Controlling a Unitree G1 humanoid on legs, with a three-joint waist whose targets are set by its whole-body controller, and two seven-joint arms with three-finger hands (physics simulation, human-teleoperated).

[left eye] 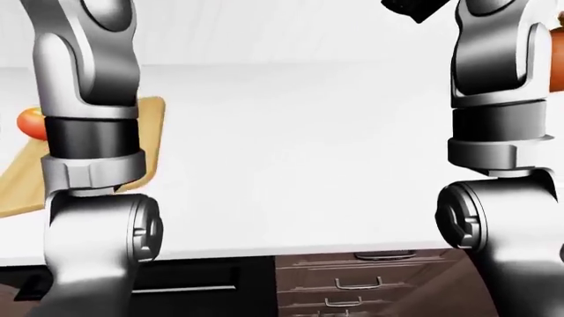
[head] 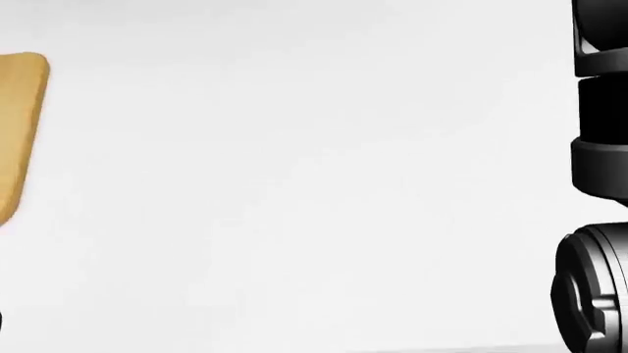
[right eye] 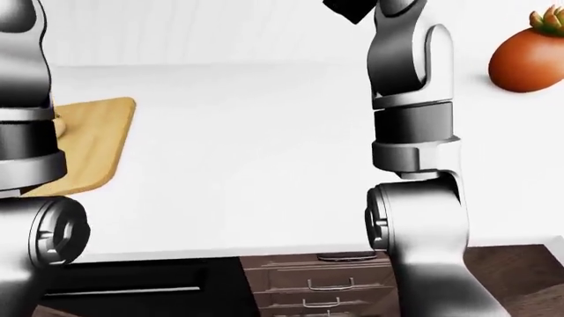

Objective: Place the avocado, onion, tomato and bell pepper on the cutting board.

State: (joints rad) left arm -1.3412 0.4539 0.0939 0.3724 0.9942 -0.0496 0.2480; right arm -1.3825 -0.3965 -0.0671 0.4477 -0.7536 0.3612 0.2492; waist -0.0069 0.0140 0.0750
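Both arms stand raised, forearms running up out of the top of the eye views. The left arm (left eye: 88,165) fills the left side of the left-eye view, its round elbow joint at lower left and the grey-and-black forearm rising nearly upright above it. The right arm (right eye: 410,165) stands the same way, elbow low and forearm upright, and shows again along the right edge of the head view. Neither robot hand is visible

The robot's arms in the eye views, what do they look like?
Both arms are glossy silver-grey metal shells. The left arm and right arm each carry a black band above a lighter collar, over a rounded elbow housing with a disc-shaped joint cap. No cables or markings show. The robot hands are out of view.
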